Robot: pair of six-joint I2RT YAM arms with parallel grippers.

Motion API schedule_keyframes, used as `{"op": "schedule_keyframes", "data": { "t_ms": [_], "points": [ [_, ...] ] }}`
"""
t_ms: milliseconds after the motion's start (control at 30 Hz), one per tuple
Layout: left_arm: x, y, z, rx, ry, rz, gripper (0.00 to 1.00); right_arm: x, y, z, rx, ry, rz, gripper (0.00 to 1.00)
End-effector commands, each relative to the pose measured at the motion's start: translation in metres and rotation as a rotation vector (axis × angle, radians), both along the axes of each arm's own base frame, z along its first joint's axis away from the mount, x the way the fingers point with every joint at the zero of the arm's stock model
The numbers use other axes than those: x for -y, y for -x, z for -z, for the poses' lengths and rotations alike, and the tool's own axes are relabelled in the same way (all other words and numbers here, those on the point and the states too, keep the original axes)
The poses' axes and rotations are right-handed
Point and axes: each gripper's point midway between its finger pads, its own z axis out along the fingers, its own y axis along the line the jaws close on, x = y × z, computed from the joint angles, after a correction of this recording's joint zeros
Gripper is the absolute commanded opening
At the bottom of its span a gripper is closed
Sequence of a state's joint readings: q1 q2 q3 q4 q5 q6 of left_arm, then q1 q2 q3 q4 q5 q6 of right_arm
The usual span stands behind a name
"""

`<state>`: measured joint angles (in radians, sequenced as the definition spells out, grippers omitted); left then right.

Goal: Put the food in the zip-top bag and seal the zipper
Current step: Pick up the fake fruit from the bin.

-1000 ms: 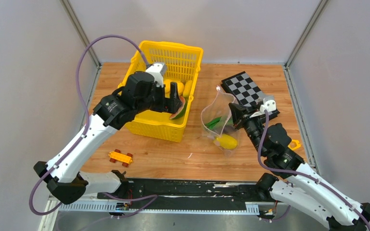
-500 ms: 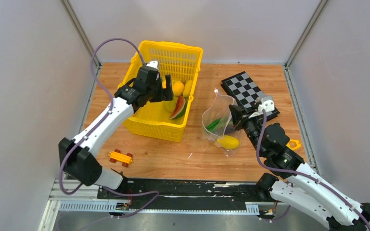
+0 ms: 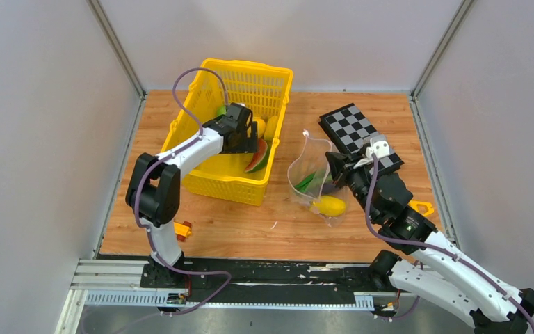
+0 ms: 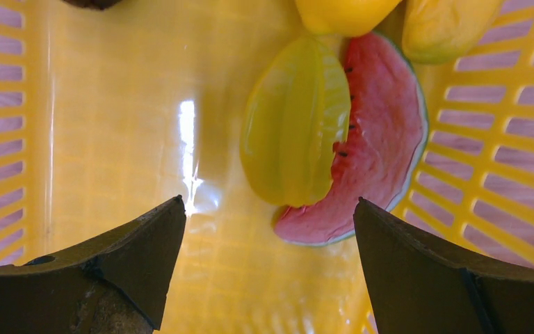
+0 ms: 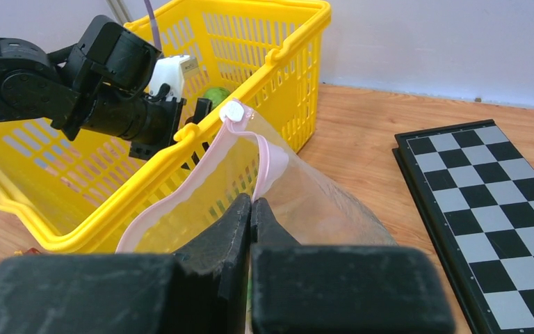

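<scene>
In the top view, the left pincer (image 3: 248, 136) is down inside the basket (image 3: 250, 73) at upper centre. Its jaws are spread wide and hold nothing, and it sits just up and left of the watermelon slice (image 3: 257, 158). Right of the basket, the bag (image 3: 304, 170) stands open on the counter (image 3: 250, 223) with a lemon (image 3: 329, 205) and green pods (image 3: 309, 179) inside. The right pincer (image 3: 332, 165) is closed on the bag's right rim. A board (image 3: 351, 125) lies behind. Compared with a second ago, the left arm reaches deeper into the basket. Its elbow has folded back and now covers most of the car (image 3: 183, 228) at lower left. The right pincer and bag have hardly shifted.

In the left wrist view, the left pincer (image 4: 270, 209) is fully spread, its fingers at the bottom corners and touching nothing. Beyond the gap, a green fruit (image 4: 295, 132) overlaps the watermelon slice (image 4: 382, 153) on the basket (image 4: 111, 104) floor. Yellow fruits (image 4: 344, 10) are at the top edge.

In the right wrist view, the right pincer (image 5: 251, 203) is pressed tight on the pink zipper (image 5: 196, 179) at the bag (image 5: 320, 202) rim. A white slider (image 5: 233, 111) is at the rim's top.
</scene>
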<state>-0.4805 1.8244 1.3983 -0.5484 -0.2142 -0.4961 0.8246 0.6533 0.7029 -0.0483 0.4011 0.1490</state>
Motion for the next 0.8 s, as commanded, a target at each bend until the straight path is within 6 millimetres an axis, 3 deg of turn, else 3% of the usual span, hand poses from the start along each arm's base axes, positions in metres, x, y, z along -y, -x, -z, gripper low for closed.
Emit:
{"op": "schedule_keyframes", "data": {
  "t_ms": [0,167,333,533,767],
  "points": [
    [0.01,-0.034,-0.016,0.113,0.05,-0.048,0.95,-0.005,0.004,-0.024,0.03,-0.045,-0.033,0.0],
    [0.011,-0.033,0.018,0.053,0.03,-0.048,0.85,-0.004,0.007,-0.024,0.027,-0.066,-0.038,0.0],
    [0.006,-0.026,0.033,0.026,0.007,-0.041,0.71,-0.003,0.008,-0.022,0.022,-0.061,-0.038,0.0],
    [0.003,-0.016,0.027,0.026,0.002,-0.006,0.48,-0.004,0.008,-0.021,0.021,-0.059,-0.045,0.0],
    [-0.008,0.0,-0.002,0.088,0.011,-0.006,0.38,-0.004,0.009,-0.019,0.022,-0.056,-0.047,0.0]
  ]
}}
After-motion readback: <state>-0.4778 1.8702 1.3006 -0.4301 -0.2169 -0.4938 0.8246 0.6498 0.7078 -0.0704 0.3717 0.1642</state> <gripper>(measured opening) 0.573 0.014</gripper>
